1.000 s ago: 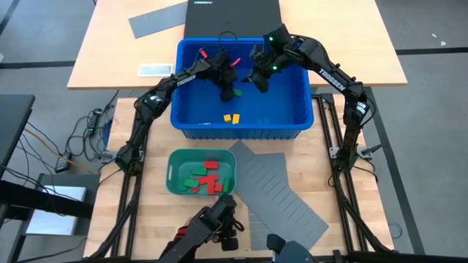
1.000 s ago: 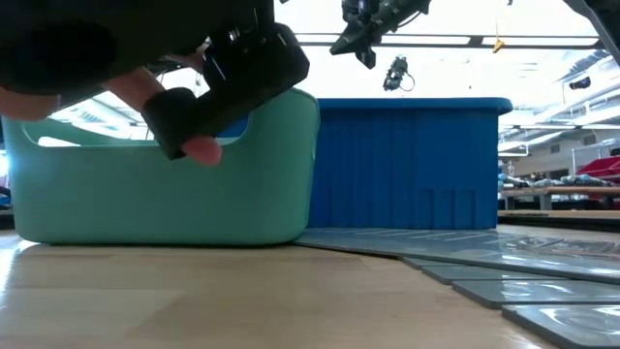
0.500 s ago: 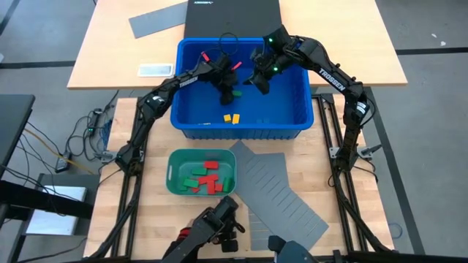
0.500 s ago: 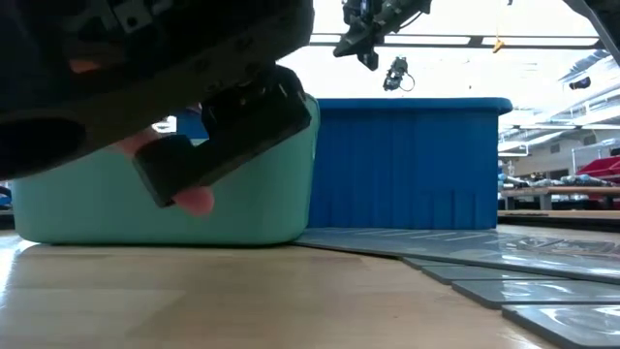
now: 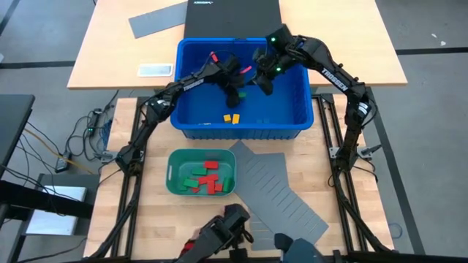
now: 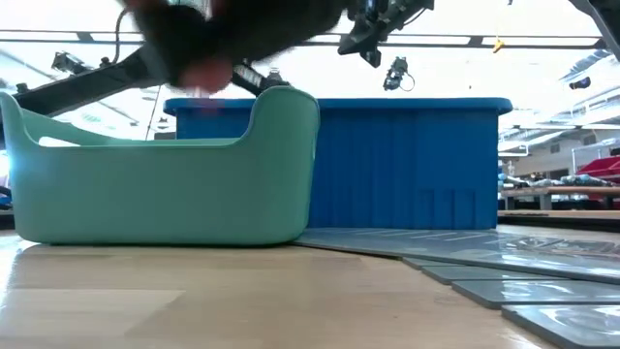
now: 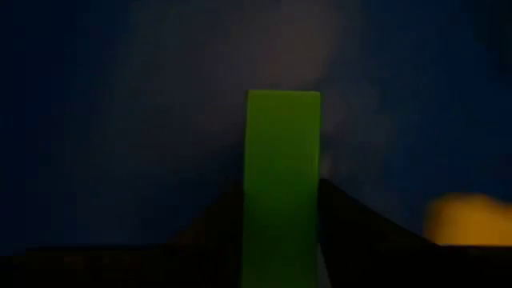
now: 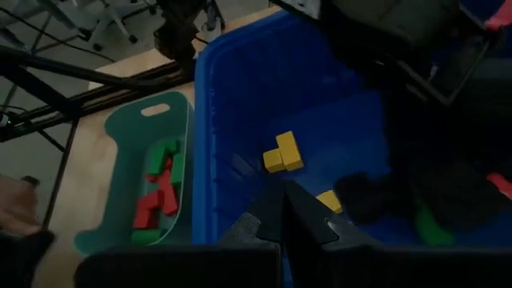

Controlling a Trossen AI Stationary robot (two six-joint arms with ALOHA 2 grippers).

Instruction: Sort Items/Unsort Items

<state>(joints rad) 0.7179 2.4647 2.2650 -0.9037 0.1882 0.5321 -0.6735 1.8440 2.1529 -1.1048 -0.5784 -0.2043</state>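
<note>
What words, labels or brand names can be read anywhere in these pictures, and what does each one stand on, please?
"TROSSEN" in white letters on the forearm of the dark right arm.
White lettering on the dark left arm: too small to read.
White print at the edge of the black flat panel behind the blue plastic bin: too small to read.
White label card on the far wooden table: blurred, unreadable.

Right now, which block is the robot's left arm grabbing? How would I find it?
Find the big blue bin at the back of the table. Inside it, near the middle, the left gripper points down with a green block standing between its fingers. It is the only green block in the bin; the loose blocks beside it are yellow.
</note>
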